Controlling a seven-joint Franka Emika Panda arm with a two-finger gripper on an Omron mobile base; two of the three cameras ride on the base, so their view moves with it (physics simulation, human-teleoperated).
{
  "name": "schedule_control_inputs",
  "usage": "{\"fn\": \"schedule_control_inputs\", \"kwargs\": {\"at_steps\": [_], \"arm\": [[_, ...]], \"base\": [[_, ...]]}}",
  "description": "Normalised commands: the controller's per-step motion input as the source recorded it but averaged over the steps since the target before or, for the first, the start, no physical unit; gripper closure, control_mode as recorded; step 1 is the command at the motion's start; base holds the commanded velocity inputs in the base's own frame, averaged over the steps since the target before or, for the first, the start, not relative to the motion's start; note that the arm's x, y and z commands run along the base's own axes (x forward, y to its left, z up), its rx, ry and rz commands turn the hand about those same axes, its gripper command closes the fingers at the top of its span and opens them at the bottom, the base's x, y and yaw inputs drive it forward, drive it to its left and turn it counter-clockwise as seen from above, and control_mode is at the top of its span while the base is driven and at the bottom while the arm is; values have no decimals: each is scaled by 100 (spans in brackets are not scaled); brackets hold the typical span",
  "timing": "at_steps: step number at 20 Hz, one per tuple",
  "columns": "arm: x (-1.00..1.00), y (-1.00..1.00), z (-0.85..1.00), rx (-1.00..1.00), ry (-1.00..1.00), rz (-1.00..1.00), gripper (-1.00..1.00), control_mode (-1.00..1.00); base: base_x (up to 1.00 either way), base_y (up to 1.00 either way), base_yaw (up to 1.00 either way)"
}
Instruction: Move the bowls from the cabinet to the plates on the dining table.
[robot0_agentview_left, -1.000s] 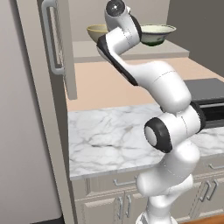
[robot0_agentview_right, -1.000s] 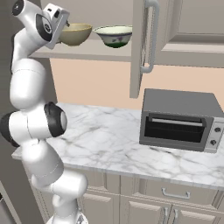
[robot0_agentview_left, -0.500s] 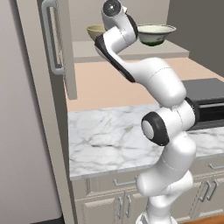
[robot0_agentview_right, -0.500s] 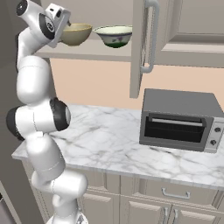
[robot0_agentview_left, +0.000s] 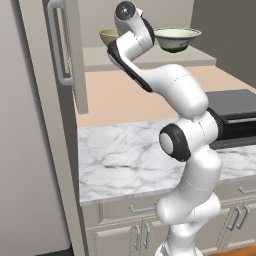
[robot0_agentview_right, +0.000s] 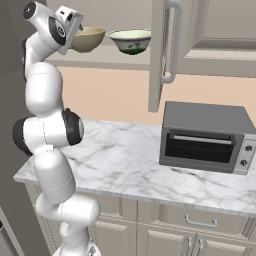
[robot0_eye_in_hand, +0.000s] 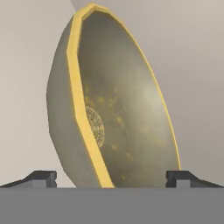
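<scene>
Reaching high, open jaws flank olive bowl (robot0_eye_in_hand: 118, 109).

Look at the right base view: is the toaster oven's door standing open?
No, the toaster oven on the marble counter has its glass door shut flush against its front.

two bowls (robot0_agentview_right: 87, 39) (robot0_agentview_right: 131, 40), one toaster oven (robot0_agentview_right: 206, 136), several cabinets (robot0_agentview_right: 165, 45)

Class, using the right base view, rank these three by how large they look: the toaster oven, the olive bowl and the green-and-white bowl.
1. toaster oven, clearly the largest.
2-3. olive bowl and green-and-white bowl look alike in size; the olive bowl is partly hidden behind the gripper, so no ranking between them.
</scene>
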Motion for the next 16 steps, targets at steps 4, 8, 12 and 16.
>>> {"fn": "schedule_control_inputs", "kwargs": {"at_steps": [4,8,12,16], "arm": [[30,0,0,0,0,0,-100,-100],[14,4,-30,0,0,0,-100,-100],[0,19,-74,0,0,2,-100,-100],[0,8,-47,0,0,3,-100,-100]], "base": [[0,0,0],[0,0,0],[0,0,0],[0,0,0]]}}
